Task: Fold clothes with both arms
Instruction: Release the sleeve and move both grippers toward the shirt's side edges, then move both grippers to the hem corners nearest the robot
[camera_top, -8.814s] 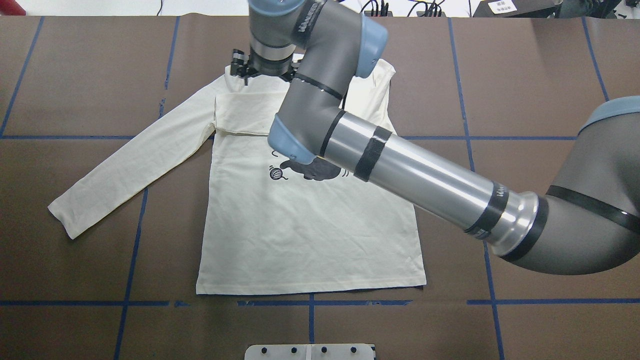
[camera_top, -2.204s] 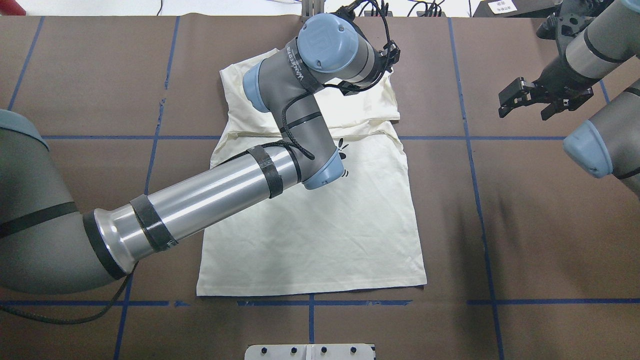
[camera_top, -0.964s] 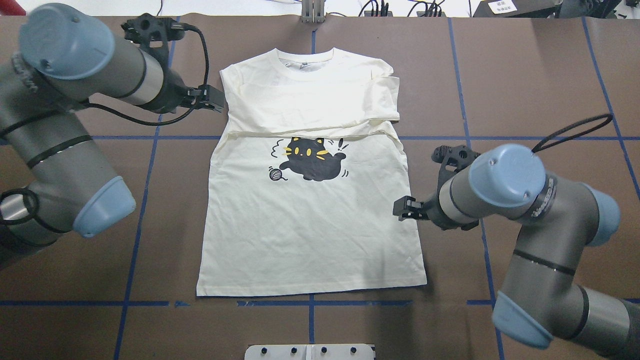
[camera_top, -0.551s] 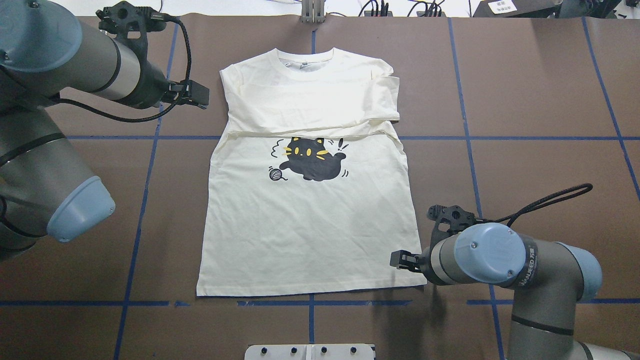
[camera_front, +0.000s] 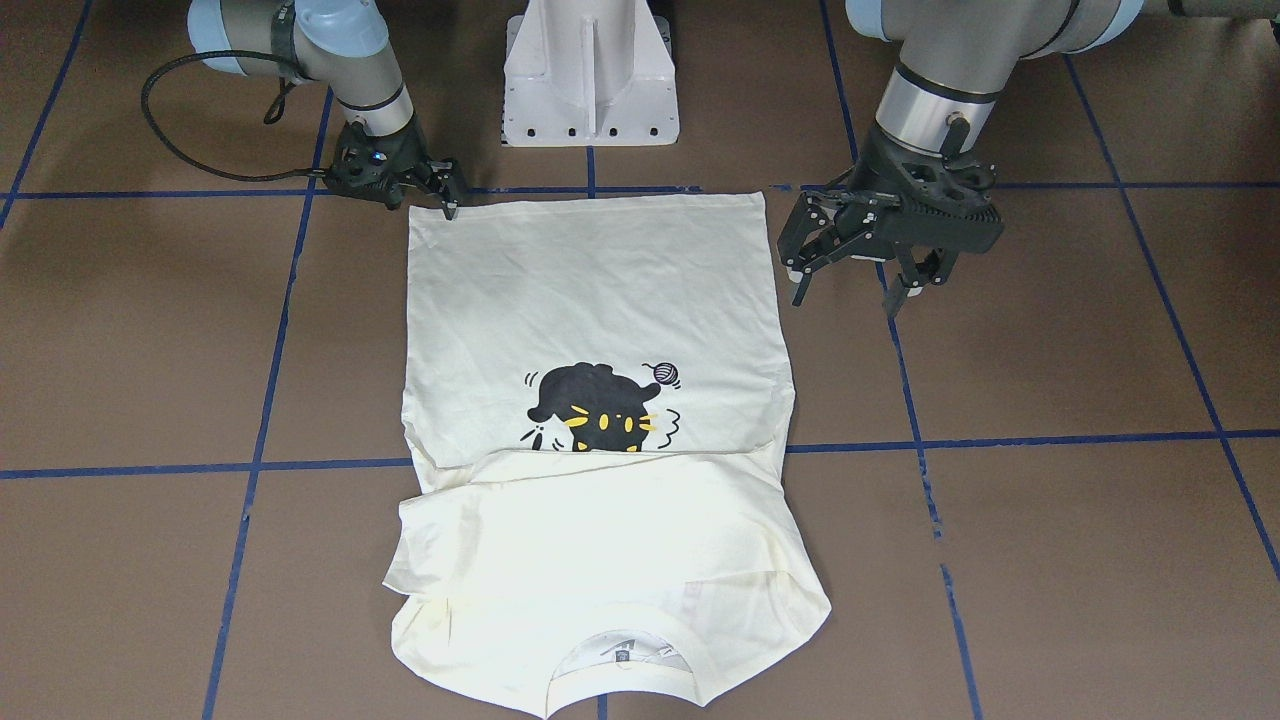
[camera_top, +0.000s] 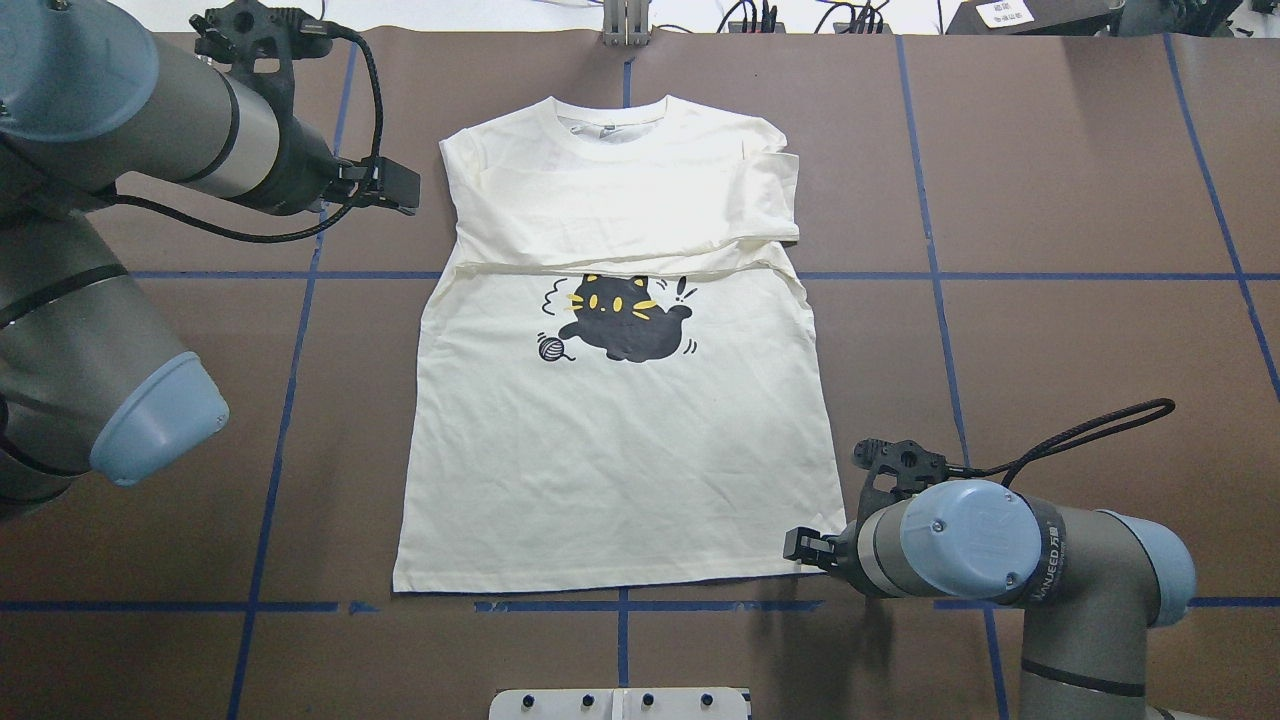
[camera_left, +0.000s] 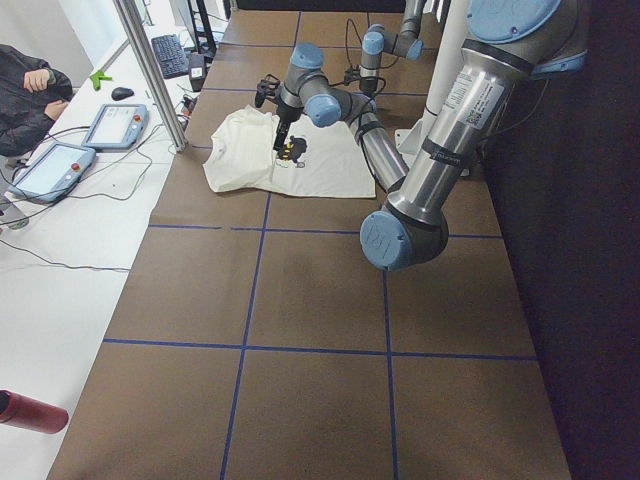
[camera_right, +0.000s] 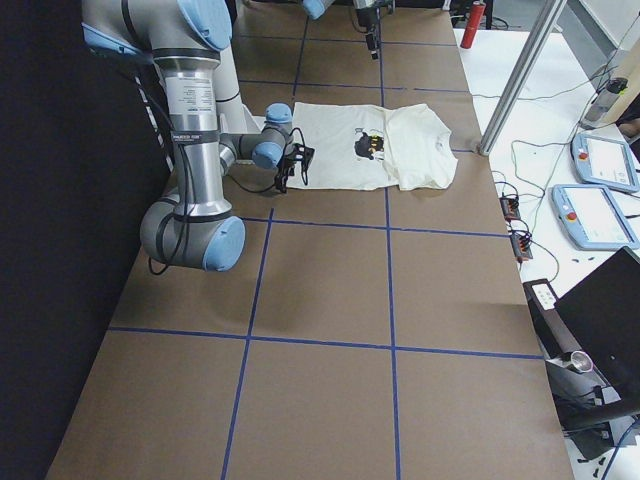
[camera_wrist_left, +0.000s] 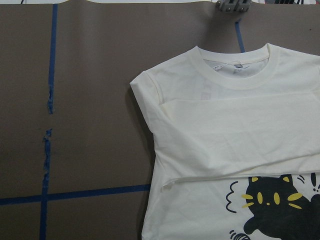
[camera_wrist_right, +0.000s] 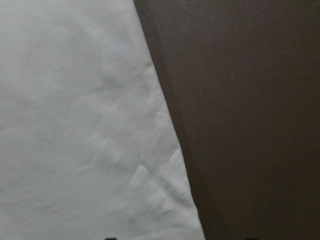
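The cream T-shirt (camera_top: 620, 440) lies flat, print up, both sleeves folded across its chest (camera_front: 600, 540); the black cat print (camera_top: 625, 320) shows below them. My right gripper (camera_top: 803, 545) sits low at the hem's right corner (camera_front: 440, 195), open, with the fabric's edge (camera_wrist_right: 75, 125) filling its wrist view. Raised well above the table, my left gripper (camera_front: 846, 295) hangs beside the shirt's left side (camera_top: 400, 187), open and holding nothing. The left wrist view looks down on the collar and the folded sleeve (camera_wrist_left: 240, 130).
Brown table cover with blue tape lines (camera_top: 620, 275). The white pedestal base (camera_front: 590, 70) stands behind the hem. A metal bracket (camera_top: 625, 20) is at the far edge. Teach pendants (camera_left: 110, 125) and a person's sleeve (camera_left: 30, 95) are beyond the table, with a red bottle (camera_left: 30, 412).
Both sleeves were folded in, then the arms drew back. The right gripper dropped along the shirt's right edge to the hem corner; the left gripper has barely moved lately.
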